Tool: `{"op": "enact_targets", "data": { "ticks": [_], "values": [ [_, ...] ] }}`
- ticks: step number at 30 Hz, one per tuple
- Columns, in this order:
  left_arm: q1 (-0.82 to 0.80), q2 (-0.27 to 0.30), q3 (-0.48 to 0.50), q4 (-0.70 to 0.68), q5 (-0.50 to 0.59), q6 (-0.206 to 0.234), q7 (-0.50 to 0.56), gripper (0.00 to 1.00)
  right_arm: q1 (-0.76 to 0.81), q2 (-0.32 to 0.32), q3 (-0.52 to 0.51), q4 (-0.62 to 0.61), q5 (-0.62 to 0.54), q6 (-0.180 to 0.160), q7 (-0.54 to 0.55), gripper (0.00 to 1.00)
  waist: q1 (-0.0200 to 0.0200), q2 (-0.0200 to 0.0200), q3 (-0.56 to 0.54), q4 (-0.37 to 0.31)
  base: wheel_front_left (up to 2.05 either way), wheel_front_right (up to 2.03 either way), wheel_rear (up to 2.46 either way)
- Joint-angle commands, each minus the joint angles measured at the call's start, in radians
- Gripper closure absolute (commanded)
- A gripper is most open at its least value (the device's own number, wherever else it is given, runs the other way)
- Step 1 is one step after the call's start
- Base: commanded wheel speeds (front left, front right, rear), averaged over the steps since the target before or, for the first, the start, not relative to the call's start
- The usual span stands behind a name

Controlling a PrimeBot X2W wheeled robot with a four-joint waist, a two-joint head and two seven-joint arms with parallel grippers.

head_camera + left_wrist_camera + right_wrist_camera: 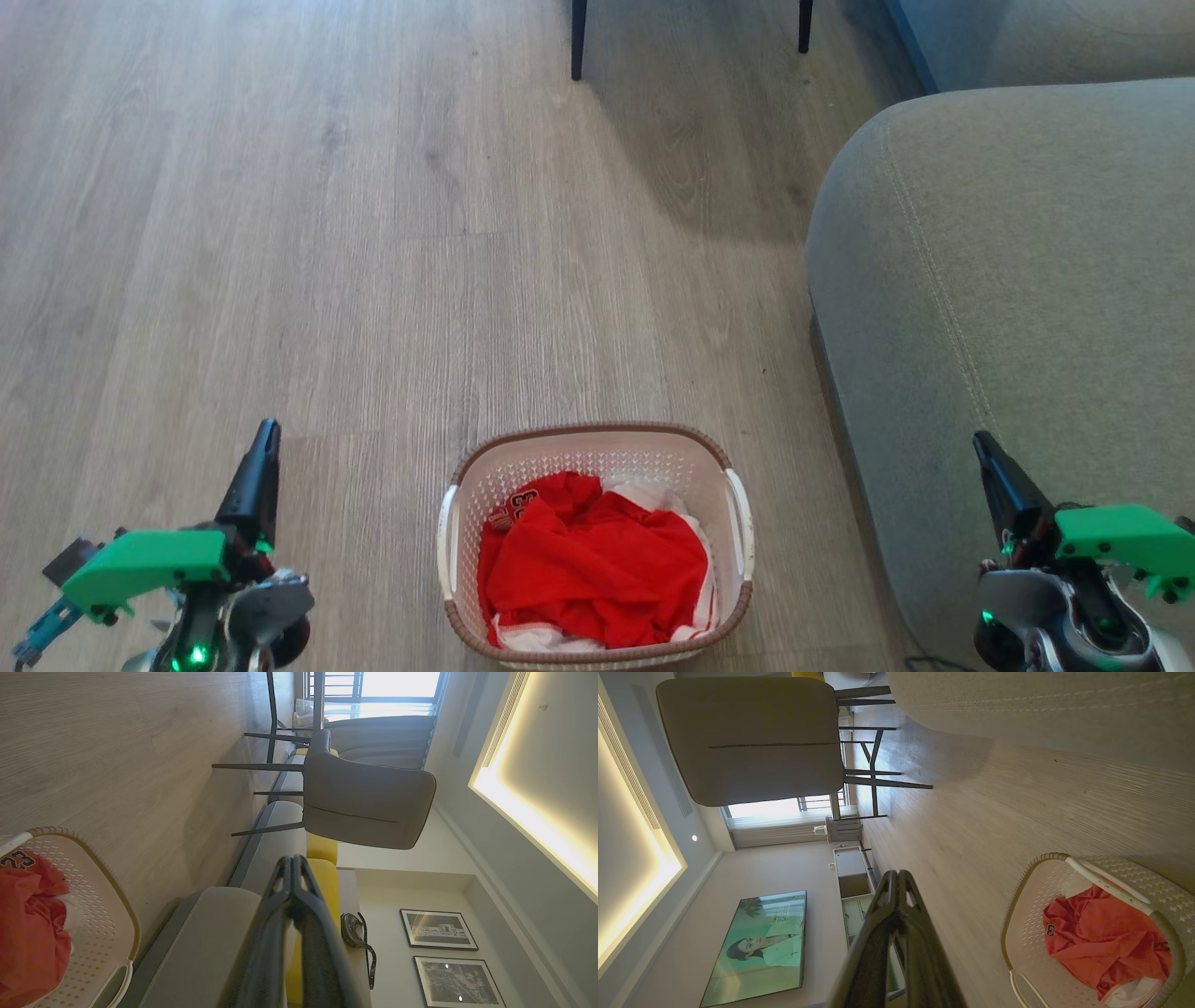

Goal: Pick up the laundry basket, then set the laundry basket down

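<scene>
A pale wood-plank floor (327,233) stretches ahead of the robot in the head view. A grey sofa (1008,280) runs along its right side, and two dark chair legs (578,37) stand at the top edge. The left wrist view, turned sideways, takes in the whole grey chair (369,802), yellow cushions (322,849) on the sofa and two framed pictures (439,930) on the wall. The right wrist view adds a wall-mounted television (756,947) and a cabinet (852,872). The laundry basket (597,439) stands on the floor directly before the robot, between the two arms and near the sofa's base. It holds a crumpled red jersey (597,560) over white cloth (653,493). The left gripper (264,443) and the right gripper (988,457) hang on either side of the basket, well apart from its white handles (446,541). Each gripper's fingers point forward and are pressed together on nothing.
</scene>
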State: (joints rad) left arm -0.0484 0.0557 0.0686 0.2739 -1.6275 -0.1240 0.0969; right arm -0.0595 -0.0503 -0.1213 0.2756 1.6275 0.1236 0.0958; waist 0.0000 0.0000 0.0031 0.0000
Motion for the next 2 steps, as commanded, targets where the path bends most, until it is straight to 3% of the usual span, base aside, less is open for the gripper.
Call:
{"op": "enact_targets", "data": {
  "ticks": [1, 2],
  "values": [
    [-0.059, 0.004, 0.033, -0.029, 0.009, -0.007, 0.006, 1.00, -0.047, -0.008, 0.018, -0.031, -0.010, 0.007, 0.009, 1.00, 0.0000, 0.0000, 0.000, 0.000, 0.00, 0.00, 0.00],
    [-0.059, 0.004, 0.033, -0.029, 0.009, -0.007, 0.006, 1.00, -0.047, -0.008, 0.018, -0.031, -0.010, 0.007, 0.009, 1.00, 0.0000, 0.0000, 0.000, 0.000, 0.00, 0.00, 0.00]
  ]
}}
